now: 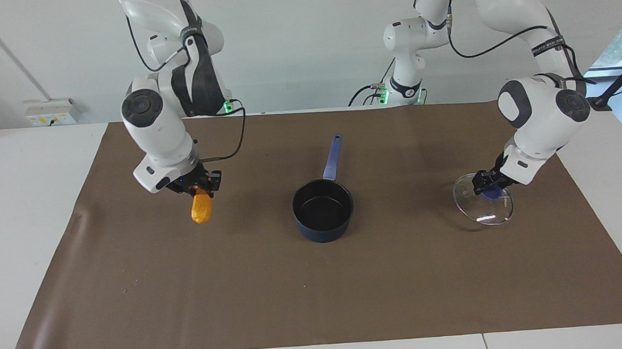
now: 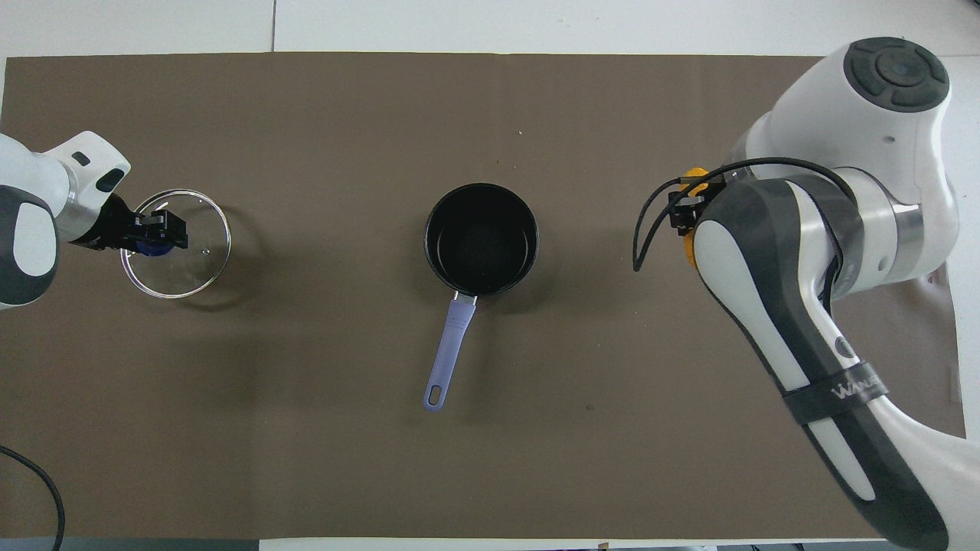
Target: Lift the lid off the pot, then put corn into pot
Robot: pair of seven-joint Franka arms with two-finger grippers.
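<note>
Most of corn [image 2: 691, 184] hidden overhead

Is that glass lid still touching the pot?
Apart. In the facing view the lid hangs from the left end effector toward the left arm's end of the table, with bare brown mat between it and the pot.

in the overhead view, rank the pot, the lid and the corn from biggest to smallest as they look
1. pot and lid: their round parts look about alike. Counting its long handle, the pot is biggest.
2. corn: smallest, but mostly hidden under the right arm, so its full size is unsure.
</note>
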